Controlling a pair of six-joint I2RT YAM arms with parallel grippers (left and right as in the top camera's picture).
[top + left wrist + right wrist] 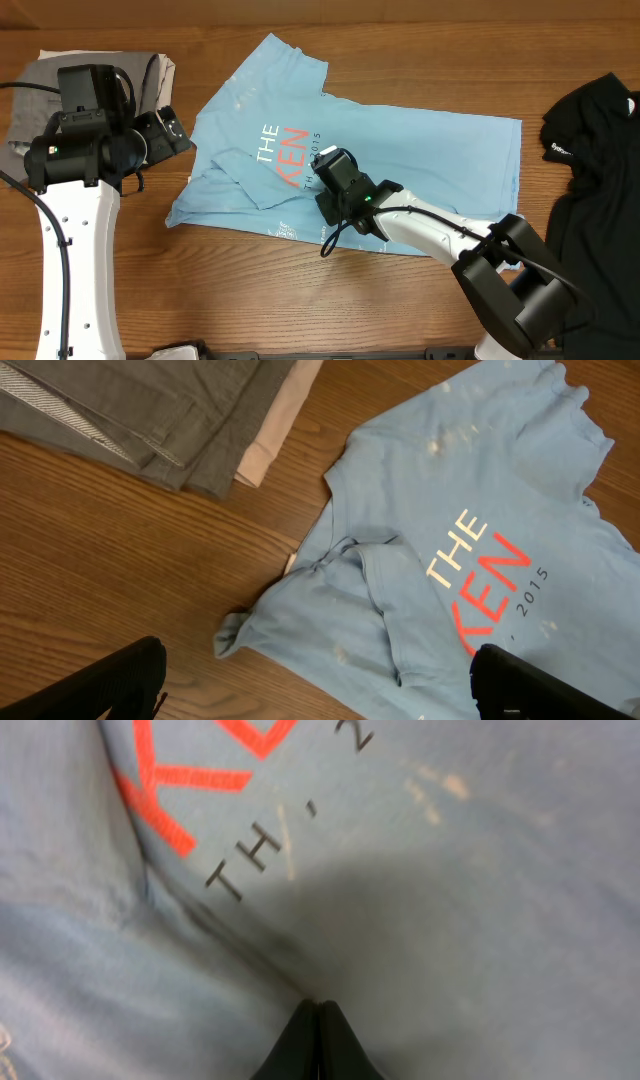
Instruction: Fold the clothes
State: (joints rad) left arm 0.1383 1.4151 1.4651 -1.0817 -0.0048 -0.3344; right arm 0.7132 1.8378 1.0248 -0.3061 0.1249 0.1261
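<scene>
The clothes (420, 150), a light blue T-shirt with "THE" and red "KEN" lettering, lie spread across the middle of the table with the left part folded in. My right gripper (332, 185) is down on the shirt just right of the lettering. It is shut (318, 1005) and empty, its tips at the blue cloth (470, 870). My left gripper (172, 132) hovers off the shirt's left edge. In the left wrist view it (320, 678) stands wide open and empty above the folded sleeve and shirt corner (400, 590).
Folded grey trousers (40, 90) lie at the back left, seen close (130, 420) with a white cloth edge (272, 435) beside them. A black garment (590, 150) lies at the right edge. Bare wood (120, 570) lies between the trousers and the shirt.
</scene>
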